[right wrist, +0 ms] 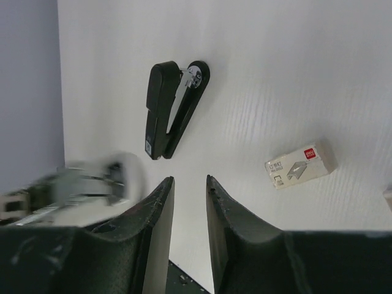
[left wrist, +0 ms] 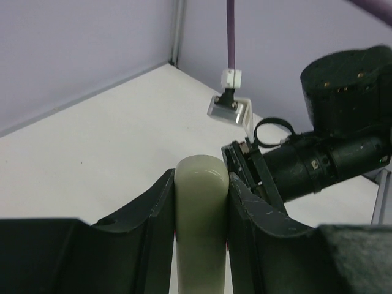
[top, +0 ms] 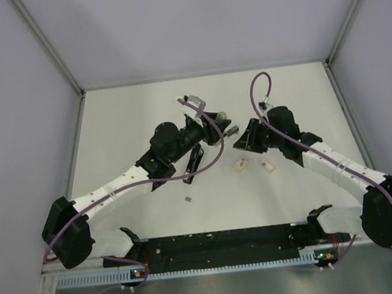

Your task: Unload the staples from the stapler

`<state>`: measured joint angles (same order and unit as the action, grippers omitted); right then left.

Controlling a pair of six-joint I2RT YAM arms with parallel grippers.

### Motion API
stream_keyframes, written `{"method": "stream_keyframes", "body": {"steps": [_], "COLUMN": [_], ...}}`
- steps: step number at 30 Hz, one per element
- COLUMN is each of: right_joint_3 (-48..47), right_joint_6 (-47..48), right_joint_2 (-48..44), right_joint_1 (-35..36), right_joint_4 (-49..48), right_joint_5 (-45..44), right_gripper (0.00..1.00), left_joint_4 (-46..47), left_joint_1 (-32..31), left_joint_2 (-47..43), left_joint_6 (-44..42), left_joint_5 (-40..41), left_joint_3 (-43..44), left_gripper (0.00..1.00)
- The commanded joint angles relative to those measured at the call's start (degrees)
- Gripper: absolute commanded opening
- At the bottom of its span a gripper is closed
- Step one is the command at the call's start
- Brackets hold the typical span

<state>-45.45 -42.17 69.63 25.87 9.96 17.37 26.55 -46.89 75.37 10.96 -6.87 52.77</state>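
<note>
The black stapler (top: 195,162) lies on the white table, under my left arm, with neither gripper touching it. It also shows in the right wrist view (right wrist: 170,110), lying with its two arms slightly spread. My left gripper (top: 215,125) is shut on a pale olive-grey bar (left wrist: 201,220), held above the table; its rounded tip sticks out past the fingers. My right gripper (top: 242,141) is open and empty, just right of that bar's tip. In the right wrist view the gripper (right wrist: 190,180) has bare table between its fingers, and a blurred pale and metal piece (right wrist: 79,184) is at its left.
Two small beige staple boxes (top: 240,164) (top: 268,167) lie on the table below my right gripper; one shows in the right wrist view (right wrist: 300,165). A tiny dark piece (top: 190,200) lies nearer the front. Grey walls enclose the table.
</note>
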Motion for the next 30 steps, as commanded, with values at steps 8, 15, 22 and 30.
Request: {"method": "stream_keyframes", "body": {"steps": [8, 15, 22, 30], "right_joint_3": [0.1, -3.41, -7.45, -11.59], "right_joint_6": [-1.77, 3.14, 8.07, 10.62], "right_joint_2": [-1.51, -3.53, -5.81, -5.91], "right_joint_1": [4.01, 3.93, 3.4, 0.94], "right_joint_4": [-2.4, 4.18, 10.08, 12.19], "right_joint_5": [1.71, -4.35, -11.82, -13.59], "right_gripper": [0.28, 0.29, 0.34, 0.36], "left_joint_4": [18.2, 14.16, 9.5, 7.65], "left_joint_1": [-0.04, -0.04, -0.04, -0.21], "left_joint_2": [0.21, -0.93, -4.09, -6.46], "left_joint_6": [4.07, 2.4, 0.99, 1.43], "left_joint_5": [4.42, 3.8, 1.52, -1.38], "left_joint_3": [-1.27, -1.53, -3.29, -5.49], "left_gripper": [0.0, 0.0, 0.0, 0.0]}}
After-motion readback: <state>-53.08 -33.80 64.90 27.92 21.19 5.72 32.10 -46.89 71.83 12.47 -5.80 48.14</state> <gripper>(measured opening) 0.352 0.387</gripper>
